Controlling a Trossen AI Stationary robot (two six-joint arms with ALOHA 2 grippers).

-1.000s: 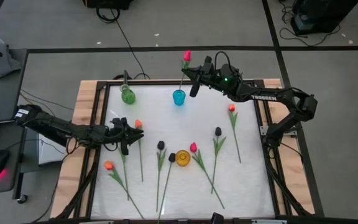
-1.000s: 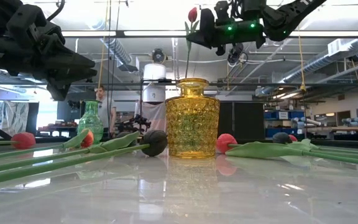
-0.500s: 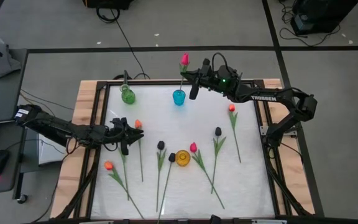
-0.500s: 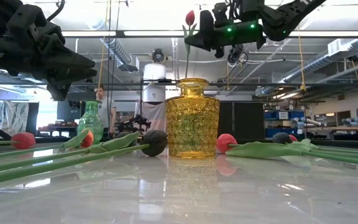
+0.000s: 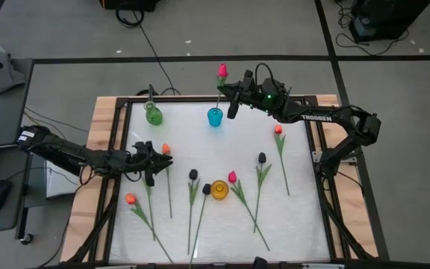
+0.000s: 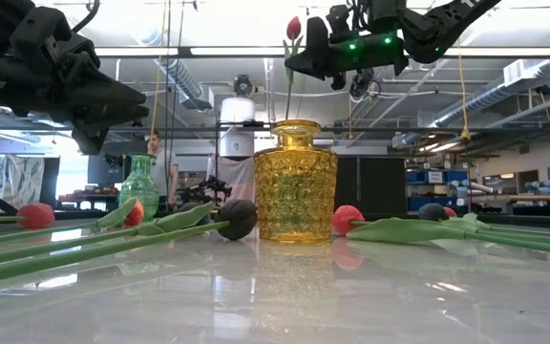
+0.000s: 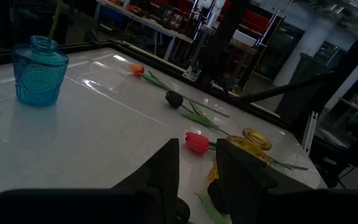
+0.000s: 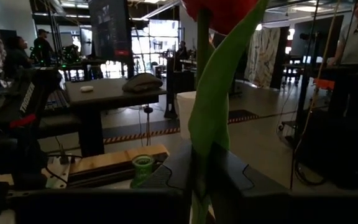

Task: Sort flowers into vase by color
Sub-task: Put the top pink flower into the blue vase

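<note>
A pink-red tulip (image 5: 222,72) stands upright over the blue vase (image 5: 214,116), and my right gripper (image 5: 227,93) is shut on its stem. The stem runs down into the vase's mouth (image 7: 53,38). My left gripper (image 7: 196,165) hovers open above the table's left side, beside an orange tulip (image 5: 166,149), with nothing between its fingers. Several more tulips lie flat on the table: orange (image 5: 131,199), black (image 5: 193,174), pink-red (image 5: 232,177), black (image 5: 262,158), orange (image 5: 278,129). My right gripper pinches the tulip's stem (image 8: 197,171) between its two fingers, a little below the bud where a leaf wraps it. The fingers come level from the table's right side and lie across the stem. The tulip stands upright, its lower end inside the blue vase.
A green vase (image 5: 154,114) stands at the far left and a yellow vase (image 5: 219,190) near the middle, among the lying tulips. A wooden frame (image 5: 107,119) rims the white table. Bare table lies between the blue vase and the tulips.
</note>
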